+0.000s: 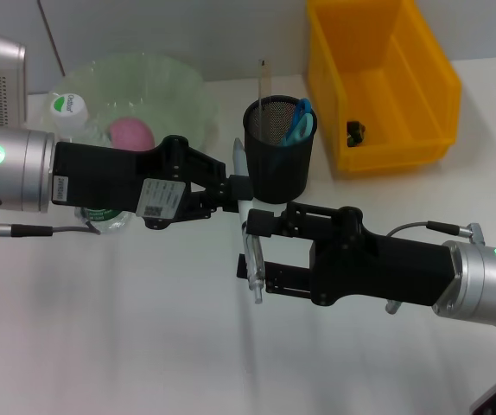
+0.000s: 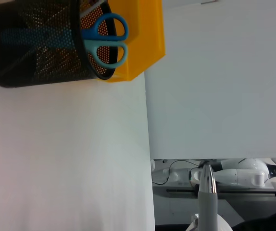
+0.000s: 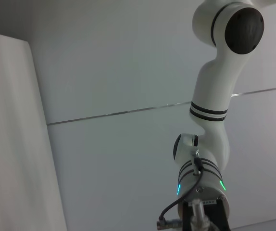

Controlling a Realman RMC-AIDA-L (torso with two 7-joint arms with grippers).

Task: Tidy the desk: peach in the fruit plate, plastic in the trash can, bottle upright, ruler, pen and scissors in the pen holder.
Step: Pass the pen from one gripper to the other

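Observation:
A white and silver pen (image 1: 242, 173) is held nearly level in front of and slightly left of the black mesh pen holder (image 1: 280, 164), with my left gripper (image 1: 233, 194) shut on its middle. Its tip (image 2: 207, 188) shows in the left wrist view. My right gripper (image 1: 252, 253) is open just nearer to me, its fingers apart beside the pen's near end. Blue scissors (image 1: 300, 122) and a ruler (image 1: 263, 79) stand in the holder. The pink peach (image 1: 131, 132) lies in the green fruit plate (image 1: 174, 82). The bottle (image 1: 68, 107) stands upright behind my left arm. A dark scrap (image 1: 354, 131) lies in the yellow trash can (image 1: 421, 65).
The holder (image 2: 37, 48), scissors (image 2: 104, 41) and yellow bin (image 2: 145, 41) also show in the left wrist view. My left arm (image 3: 203, 187) shows in the right wrist view. White desk surface (image 1: 127, 328) lies in front of both arms.

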